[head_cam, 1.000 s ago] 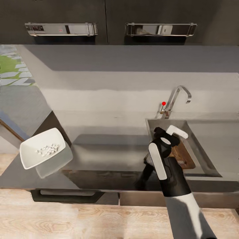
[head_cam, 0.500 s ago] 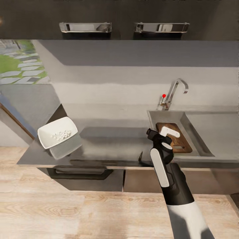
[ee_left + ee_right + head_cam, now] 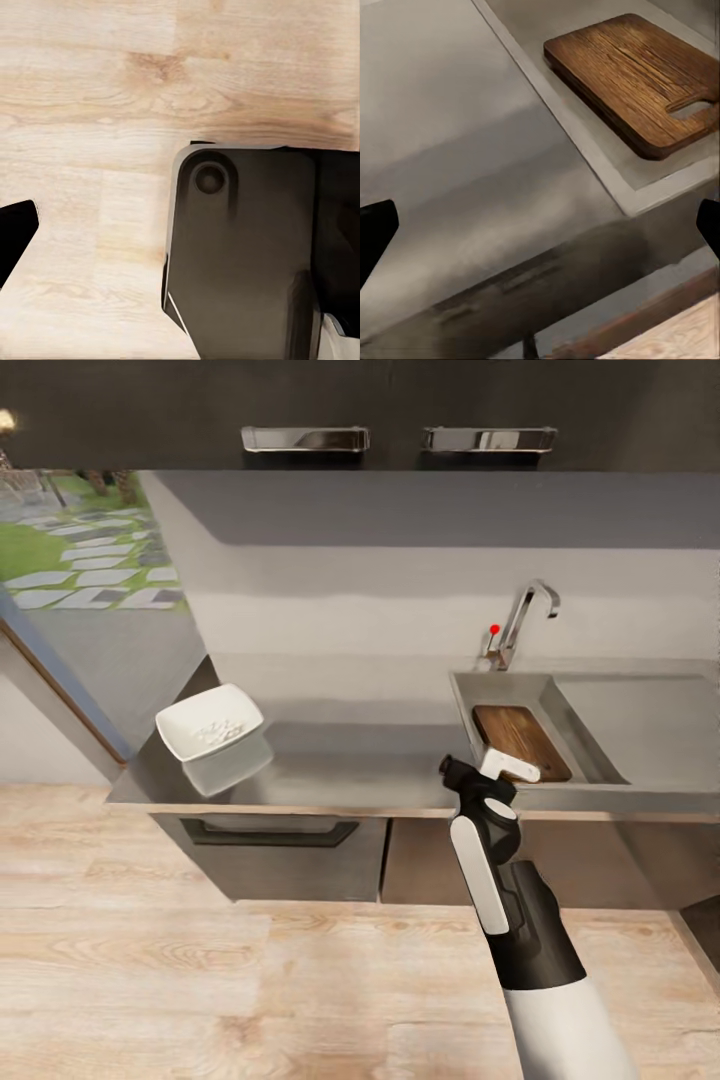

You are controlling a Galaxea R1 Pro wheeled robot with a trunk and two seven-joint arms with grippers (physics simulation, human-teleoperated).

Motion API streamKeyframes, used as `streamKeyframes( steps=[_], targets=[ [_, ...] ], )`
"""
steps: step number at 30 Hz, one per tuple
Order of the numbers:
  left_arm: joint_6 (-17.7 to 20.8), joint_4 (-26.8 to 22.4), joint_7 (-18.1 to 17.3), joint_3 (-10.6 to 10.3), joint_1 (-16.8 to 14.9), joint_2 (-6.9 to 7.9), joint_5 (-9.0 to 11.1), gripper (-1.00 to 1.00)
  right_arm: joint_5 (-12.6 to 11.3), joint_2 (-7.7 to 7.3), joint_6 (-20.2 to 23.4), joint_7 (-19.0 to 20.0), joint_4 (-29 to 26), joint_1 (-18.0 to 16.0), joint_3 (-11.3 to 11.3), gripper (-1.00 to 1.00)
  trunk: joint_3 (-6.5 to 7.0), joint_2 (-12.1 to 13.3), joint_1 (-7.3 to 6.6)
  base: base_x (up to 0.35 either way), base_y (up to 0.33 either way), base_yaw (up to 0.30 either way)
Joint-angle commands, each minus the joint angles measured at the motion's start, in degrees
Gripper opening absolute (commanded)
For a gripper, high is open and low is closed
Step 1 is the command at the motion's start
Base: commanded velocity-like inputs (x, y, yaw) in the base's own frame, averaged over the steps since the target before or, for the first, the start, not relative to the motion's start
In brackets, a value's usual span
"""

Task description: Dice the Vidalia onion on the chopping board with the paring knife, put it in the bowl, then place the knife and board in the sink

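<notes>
The brown wooden chopping board lies flat inside the grey steel sink, by its left wall. The white square bowl with white onion bits sits at the dark shiny countertop's left end. I cannot spot the knife. The right gripper is spread wide, holding nothing. I cannot tell about the left one.

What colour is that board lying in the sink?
The rectangular wooden chopping board is dark brown with streaky grain, clearest in the right wrist view.
</notes>
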Motion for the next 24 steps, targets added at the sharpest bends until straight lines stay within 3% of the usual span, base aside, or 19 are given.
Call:
streamKeyframes(
  steps=[1,6,12,20,23,24],
  targets=[
    [-0.13,-0.07,0.44,-0.48,0.0,0.11,0.59,1.0,-0.4,-0.02,0.19,-0.44,-0.07,0.35,0.09,1.0,-0.09,-0.11,0.0,-0.32,0.106,0.0],
    [-0.13,-0.07,0.44,-0.48,0.0,0.11,0.59,1.0,-0.38,-0.03,-0.03,0.51,-0.07,1.58,0.13,1.0,-0.09,-0.11,0.0,-0.32,0.106,0.0],
    [-0.13,-0.07,0.44,-0.47,0.0,0.11,0.59,1.0,-0.14,-0.69,-0.25,5.9,-0.07,4.06,0.13,1.0,-0.09,-0.11,0.0,-0.32,0.106,0.0],
    [-0.13,-0.23,0.51,-0.47,0.0,0.11,0.59,1.0,0.12,-3.52,-5.28,8.52,0.19,10.89,0.13,1.0,-0.09,-0.11,0.0,-0.189,0.057,0.0],
    [-0.13,-0.21,0.52,-0.42,0.0,0.18,0.59,1.0,1.41,-5.33,-7.76,11.05,1.15,13.96,0.14,1.0,-0.09,-0.11,0.0,-0.012,0.003,0.0],
    [-0.13,-0.23,0.53,-0.42,0.0,0.31,0.59,1.0,1.92,-5.97,-9.36,12.7,3.74,15.11,0.18,1.0,-0.09,-0.11,0.0,-0.004,0.001,0.0]
  ],
)
